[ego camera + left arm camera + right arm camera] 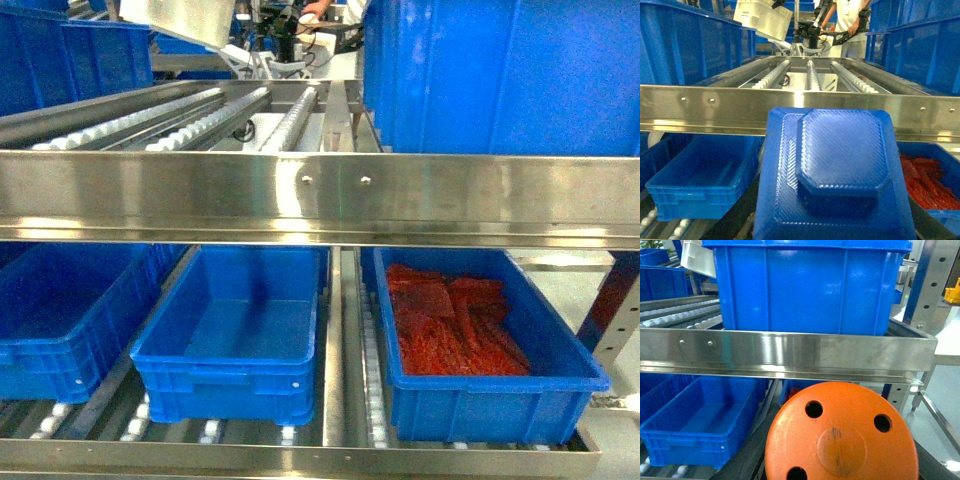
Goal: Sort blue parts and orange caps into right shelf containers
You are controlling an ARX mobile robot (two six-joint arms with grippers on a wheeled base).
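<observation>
Filling the lower half of the left wrist view, a blue moulded plastic part (840, 175) with a raised octagonal boss and a fine ribbed texture sits close before the lens, and the left pincer behind it is most likely clenched on the part. A round orange plastic cap (840, 435) with a central disc and three visible holes fills the lower right wrist view in the same way; the right pincer behind it is likewise most likely clenched on the cap. Neither arm shows in the head view. A large deep bright-blue plastic crate (500, 75) with ribbed walls stands on the right of the upper level of the stainless steel roller shelf (320, 195), behind its broad front rail. On the lower level, three shallower blue plastic trays stand side by side on the rollers: the left tray (60, 320), the middle tray (225, 375) with a bare floor, and the right tray (500, 400), which holds a heap of flat red-orange pieces (450, 320). More blue crates (75, 55) stand at the upper left, and a person in a white top (850, 20) stands beyond the far end of the shelf.
</observation>
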